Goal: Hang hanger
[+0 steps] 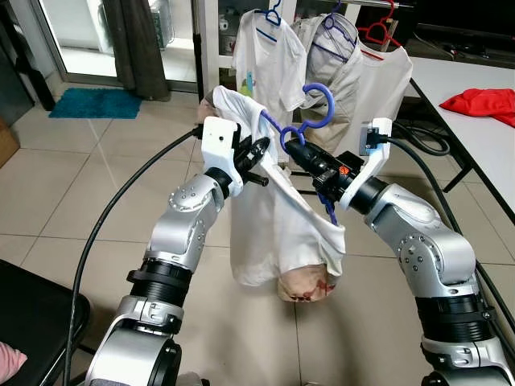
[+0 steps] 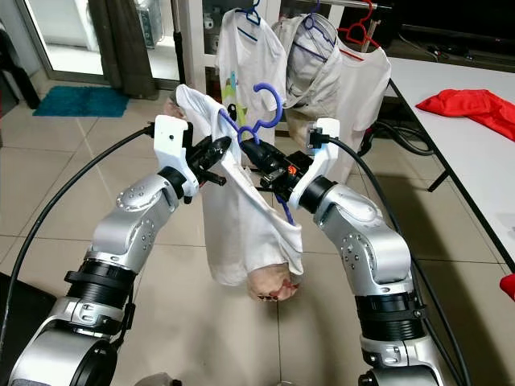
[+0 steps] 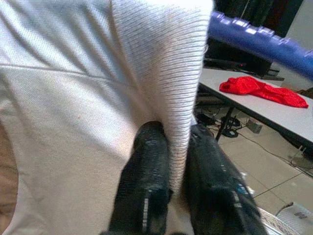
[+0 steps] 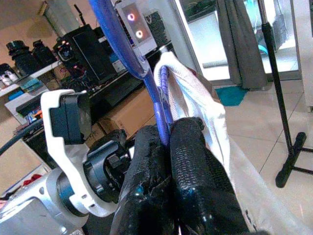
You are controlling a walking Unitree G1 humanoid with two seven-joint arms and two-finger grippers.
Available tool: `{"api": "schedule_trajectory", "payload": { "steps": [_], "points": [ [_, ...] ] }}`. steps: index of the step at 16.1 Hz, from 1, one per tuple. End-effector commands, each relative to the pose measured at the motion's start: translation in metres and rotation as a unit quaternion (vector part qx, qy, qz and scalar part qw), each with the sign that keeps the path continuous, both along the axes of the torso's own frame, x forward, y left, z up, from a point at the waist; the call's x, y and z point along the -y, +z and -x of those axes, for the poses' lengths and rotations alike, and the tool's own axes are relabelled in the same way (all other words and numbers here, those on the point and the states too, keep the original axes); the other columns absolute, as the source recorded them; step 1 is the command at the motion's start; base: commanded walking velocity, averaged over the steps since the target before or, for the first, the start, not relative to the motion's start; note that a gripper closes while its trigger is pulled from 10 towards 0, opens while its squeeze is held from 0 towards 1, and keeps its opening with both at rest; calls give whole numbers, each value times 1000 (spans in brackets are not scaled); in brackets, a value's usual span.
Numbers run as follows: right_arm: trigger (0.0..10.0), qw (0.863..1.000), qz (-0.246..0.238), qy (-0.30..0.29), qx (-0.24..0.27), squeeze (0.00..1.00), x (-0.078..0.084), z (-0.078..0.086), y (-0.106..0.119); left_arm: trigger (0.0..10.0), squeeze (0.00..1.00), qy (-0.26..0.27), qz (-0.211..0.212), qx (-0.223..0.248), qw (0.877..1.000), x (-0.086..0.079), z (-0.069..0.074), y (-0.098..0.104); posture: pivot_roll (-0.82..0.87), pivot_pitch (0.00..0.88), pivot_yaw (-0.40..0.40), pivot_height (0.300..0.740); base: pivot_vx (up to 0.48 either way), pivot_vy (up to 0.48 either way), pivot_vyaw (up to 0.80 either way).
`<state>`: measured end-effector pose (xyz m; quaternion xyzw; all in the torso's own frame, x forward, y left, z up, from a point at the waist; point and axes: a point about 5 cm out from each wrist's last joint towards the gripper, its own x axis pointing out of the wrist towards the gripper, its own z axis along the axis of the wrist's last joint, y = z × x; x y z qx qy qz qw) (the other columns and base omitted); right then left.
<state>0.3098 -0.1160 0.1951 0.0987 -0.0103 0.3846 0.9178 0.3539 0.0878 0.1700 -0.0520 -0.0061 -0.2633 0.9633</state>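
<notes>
A blue hanger (image 1: 315, 112) sits inside a white shirt (image 1: 278, 229) that I hold up in front of me, its hook pointing up. My right gripper (image 1: 294, 153) is shut on the hanger's neck just below the hook; in the right wrist view its fingers (image 4: 188, 161) pinch the blue wire (image 4: 159, 105). My left gripper (image 1: 259, 151) is shut on the shirt's ribbed collar (image 3: 168, 73), right beside the right gripper. The shirt hangs down between both arms, with a pinkish print at its lower end (image 1: 306, 283).
Behind stands a clothes rack with several shirts on hangers (image 1: 338, 64), one hanger red (image 1: 378, 32). A white table (image 1: 475, 104) with a red cloth (image 1: 483, 103) runs along the right. Tiled floor lies below, a teal mat (image 1: 95, 103) at the far left, a black chair (image 1: 32, 322) near left.
</notes>
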Motion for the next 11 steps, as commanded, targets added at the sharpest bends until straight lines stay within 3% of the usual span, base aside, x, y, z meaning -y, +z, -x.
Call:
{"api": "schedule_trajectory", "payload": {
  "steps": [1, 7, 9, 11],
  "points": [
    [10000, 1000, 2, 4, 12, 0, 2, 0, 6, 0, 0, 14, -5, 6, 1000, -3, -4, 4, -83, 0, -69, 740, 0, 0, 0],
    [10000, 1000, 28, 1, 6, 0, 2, 0, 1, 0, 0, 23, -14, 11, 1000, -6, -4, 6, -84, 0, -68, 740, 0, 0, 0],
    [10000, 993, 114, -7, -26, 0, 3, -1, -20, 0, 0, 19, -85, 34, 996, -8, -6, 16, -85, 0, -67, 740, 0, 0, 0],
    [10000, 981, 188, 1, -46, 0, 5, 1, -36, 0, 0, 18, -118, 29, 992, -9, -8, 18, -83, 0, -68, 740, 0, 0, 0]
  ]
}}
